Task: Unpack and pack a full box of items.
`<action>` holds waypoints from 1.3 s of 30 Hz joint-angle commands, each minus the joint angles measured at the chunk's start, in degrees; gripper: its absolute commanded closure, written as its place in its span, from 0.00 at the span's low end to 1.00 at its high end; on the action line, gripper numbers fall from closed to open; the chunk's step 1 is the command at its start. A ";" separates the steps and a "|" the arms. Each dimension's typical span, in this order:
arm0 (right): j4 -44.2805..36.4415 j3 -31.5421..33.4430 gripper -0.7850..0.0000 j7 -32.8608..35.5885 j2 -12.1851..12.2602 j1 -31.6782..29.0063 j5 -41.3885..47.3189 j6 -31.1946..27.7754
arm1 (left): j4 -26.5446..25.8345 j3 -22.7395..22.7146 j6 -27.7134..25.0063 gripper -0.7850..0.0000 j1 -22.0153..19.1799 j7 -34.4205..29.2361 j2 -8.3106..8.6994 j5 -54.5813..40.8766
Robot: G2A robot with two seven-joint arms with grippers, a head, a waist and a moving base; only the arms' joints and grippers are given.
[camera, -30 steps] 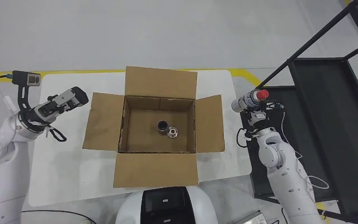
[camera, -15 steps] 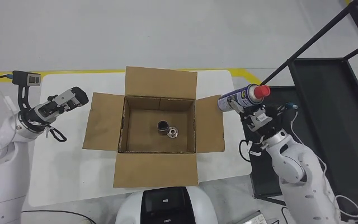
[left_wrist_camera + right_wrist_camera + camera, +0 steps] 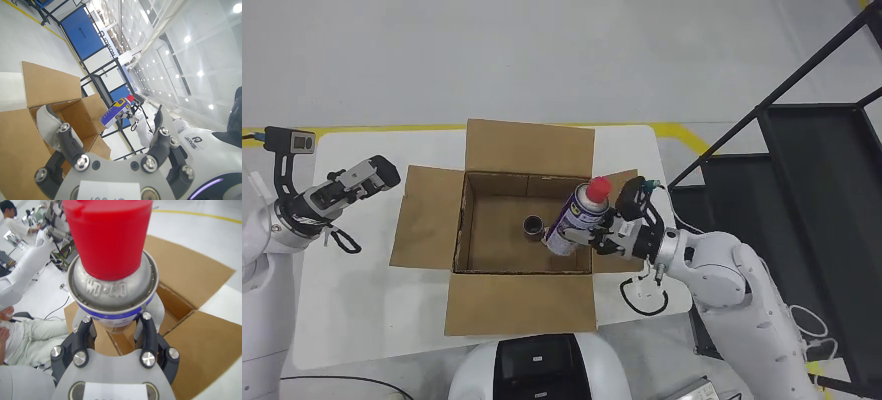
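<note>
Spray can (image 3: pixel 576 218) tilts, red cap upper right, base lower left, pinched by right gripper (image 3: pixel 600 236) over the box (image 3: pixel 529 150) — left gripper (image 3: pixel 382 174) sits spread, frame left.

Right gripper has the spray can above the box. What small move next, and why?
Probably lower the right gripper a little, keeping near the right wall of the box. It is shut on the spray can, tilted over the open box, and a small dark cylinder lies on the floor beside the can's lower end, so staying right should clear it.
</note>
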 commanded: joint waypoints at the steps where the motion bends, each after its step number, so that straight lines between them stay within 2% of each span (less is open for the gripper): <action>1: 2.62 -3.48 1.00 2.80 -0.25 3.39 2.33 2.13 | -0.42 -0.08 0.31 0.00 0.36 1.38 0.00 0.57; 8: 11.02 -14.73 1.00 2.61 -2.09 13.63 -1.27 12.30 | -0.57 -2.28 -0.79 0.00 1.28 4.35 0.32 0.69; 13: 18.46 -19.73 1.00 5.92 -3.67 20.00 8.09 17.50 | -0.57 -2.28 -0.79 0.00 1.28 4.35 0.32 0.69; 28: 18.46 -19.73 1.00 5.92 -3.67 20.00 8.09 17.50 | -0.57 -2.28 -0.79 0.00 1.28 4.35 0.32 0.69; 34: 19.60 -19.35 1.00 7.25 -4.00 20.47 18.39 17.63 | -0.57 -2.28 -0.79 0.00 1.28 4.35 0.32 0.69; 39: 21.08 -22.96 1.00 8.18 -5.07 24.66 20.77 23.68 | -0.57 -2.28 -0.79 0.00 1.28 4.35 0.32 0.69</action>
